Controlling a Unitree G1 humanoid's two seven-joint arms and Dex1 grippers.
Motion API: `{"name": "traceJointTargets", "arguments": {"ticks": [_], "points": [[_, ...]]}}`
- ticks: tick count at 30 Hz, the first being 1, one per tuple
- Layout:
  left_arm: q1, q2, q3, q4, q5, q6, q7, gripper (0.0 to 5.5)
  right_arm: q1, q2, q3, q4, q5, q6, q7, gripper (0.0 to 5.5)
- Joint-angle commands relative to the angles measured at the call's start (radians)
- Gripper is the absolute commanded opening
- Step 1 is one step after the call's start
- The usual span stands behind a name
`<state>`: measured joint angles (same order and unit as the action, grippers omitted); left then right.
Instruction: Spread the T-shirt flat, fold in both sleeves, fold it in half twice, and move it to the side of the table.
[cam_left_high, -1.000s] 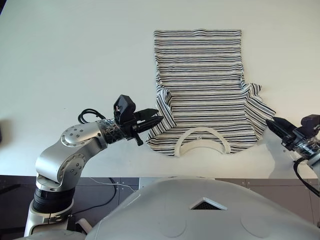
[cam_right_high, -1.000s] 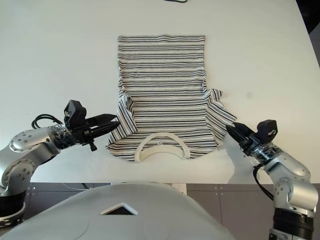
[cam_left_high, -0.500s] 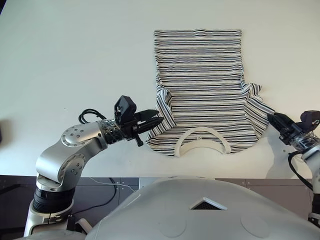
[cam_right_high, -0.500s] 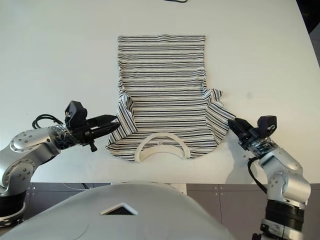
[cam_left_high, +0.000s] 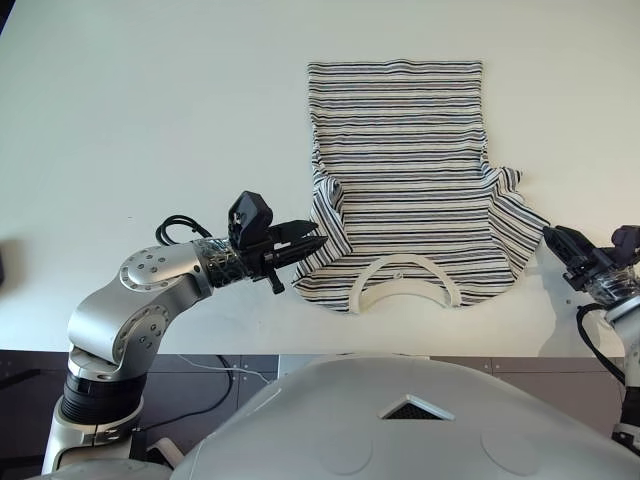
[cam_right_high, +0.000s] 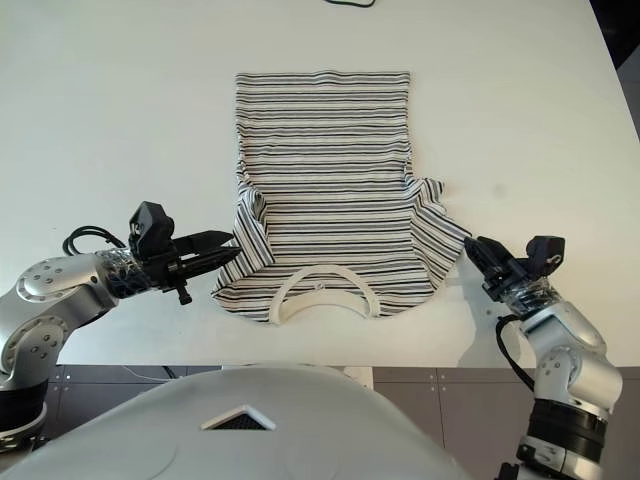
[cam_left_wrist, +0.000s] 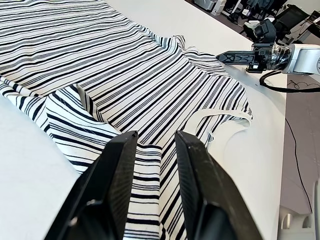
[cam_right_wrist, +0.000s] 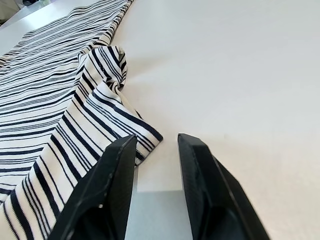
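A black-and-white striped T-shirt (cam_left_high: 400, 150) lies on the white table (cam_left_high: 150, 100), its white collar (cam_left_high: 405, 278) towards me and its hem at the far side. Both sleeves are bunched against the body: the left sleeve (cam_left_high: 328, 212) and the right sleeve (cam_left_high: 512, 198). My left gripper (cam_left_high: 312, 243) is open, low over the table, with its tips at the shirt's left shoulder edge (cam_left_wrist: 145, 165). Just off the right shoulder corner (cam_right_wrist: 142, 135), my right gripper (cam_right_high: 478, 250) also stands open. Neither holds anything.
The table's front edge (cam_left_high: 200, 350) runs close below both arms. A dark cable (cam_right_high: 350, 3) pokes in at the far edge. Wide bare tabletop lies to the left of the shirt and a narrower strip to its right.
My right gripper has drawn back a little to the right, away from the shirt's shoulder. The left gripper and the shirt have hardly moved.
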<state>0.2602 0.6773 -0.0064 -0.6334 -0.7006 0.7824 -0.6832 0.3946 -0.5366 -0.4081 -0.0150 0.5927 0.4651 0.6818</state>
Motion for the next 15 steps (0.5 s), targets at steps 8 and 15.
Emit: {"name": "traceJointTargets", "arguments": {"ticks": [8,15], "points": [[-0.033,0.011,-0.030,0.021,0.035,0.009,0.012,1.40,-0.014,0.013,0.062,0.026,-0.031,0.071,-0.022,1.51],[-0.026,0.002,-0.031,0.022,0.045,0.003,0.018,1.40,-0.034,0.004,0.074,0.064,-0.068,0.040,-0.029,0.38]]}}
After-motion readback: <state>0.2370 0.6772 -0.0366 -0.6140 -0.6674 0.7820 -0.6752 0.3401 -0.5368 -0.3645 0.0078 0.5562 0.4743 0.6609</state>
